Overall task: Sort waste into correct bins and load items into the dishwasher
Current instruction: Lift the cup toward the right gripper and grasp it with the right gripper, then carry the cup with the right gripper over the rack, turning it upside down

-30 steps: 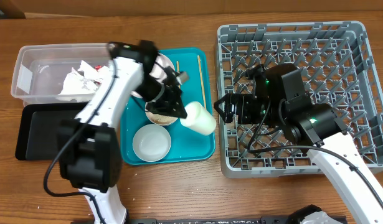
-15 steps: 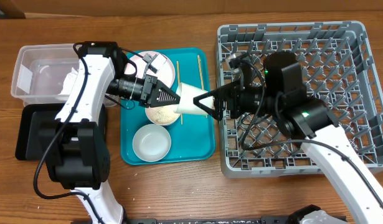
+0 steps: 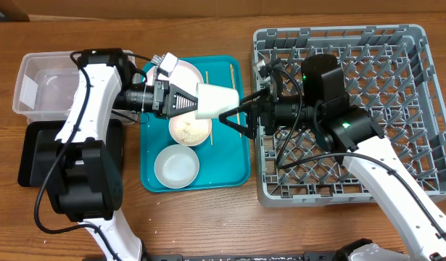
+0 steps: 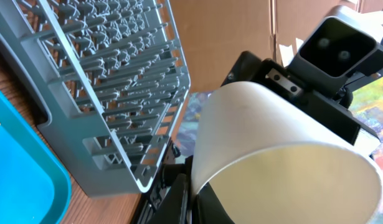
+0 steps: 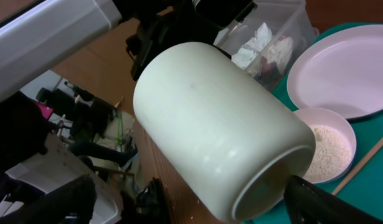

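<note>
Cup (image 3: 212,101) is hanging in mid-air over the teal tray (image 3: 237,170), pinched at its mouth end by the left claw (image 3: 188,101), long axis lying level and base pointing at the spread right claw (image 3: 231,110) (toward the rack (image 3: 397,43)), which should be closing squarely round the body before the left is letting go.

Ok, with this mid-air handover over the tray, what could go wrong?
The right gripper stands open at the end of the cup. If the left gripper lets go before it closes, the cup could fall onto or beside the rice bowl and scatter grains. Closing off-centre could also knock the cup askew.
</note>
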Robot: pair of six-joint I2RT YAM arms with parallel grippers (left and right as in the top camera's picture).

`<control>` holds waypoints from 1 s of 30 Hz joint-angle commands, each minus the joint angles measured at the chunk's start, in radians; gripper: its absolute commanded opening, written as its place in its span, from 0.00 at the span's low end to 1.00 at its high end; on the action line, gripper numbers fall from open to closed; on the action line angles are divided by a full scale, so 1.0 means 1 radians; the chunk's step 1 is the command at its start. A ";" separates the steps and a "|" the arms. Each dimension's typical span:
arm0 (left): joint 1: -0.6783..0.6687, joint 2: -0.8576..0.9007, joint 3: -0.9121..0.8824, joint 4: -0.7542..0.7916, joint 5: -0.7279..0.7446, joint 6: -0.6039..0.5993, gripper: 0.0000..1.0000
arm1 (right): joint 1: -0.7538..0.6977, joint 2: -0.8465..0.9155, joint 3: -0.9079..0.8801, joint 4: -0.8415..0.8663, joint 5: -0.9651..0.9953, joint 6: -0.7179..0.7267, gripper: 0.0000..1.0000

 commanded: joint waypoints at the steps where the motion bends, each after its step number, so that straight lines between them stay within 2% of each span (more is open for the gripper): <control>1: -0.003 0.004 0.017 -0.003 0.076 -0.005 0.04 | 0.004 0.027 0.014 0.059 -0.098 -0.033 0.96; 6: -0.003 0.004 0.017 -0.003 0.139 -0.044 0.04 | -0.032 0.060 0.014 0.142 -0.154 -0.032 0.96; 9: -0.003 -0.003 0.017 -0.003 0.156 -0.090 0.04 | -0.111 0.073 0.014 0.184 -0.218 -0.030 1.00; 15: -0.003 -0.092 0.018 -0.003 0.188 -0.111 0.04 | -0.238 0.079 0.014 0.290 -0.407 -0.018 1.00; 24: -0.015 -0.230 0.018 -0.003 0.179 -0.138 0.04 | -0.209 0.080 0.014 0.374 -0.416 -0.001 1.00; 30: -0.040 -0.245 0.018 -0.003 0.140 -0.149 0.04 | -0.178 0.080 0.014 0.550 -0.438 0.135 1.00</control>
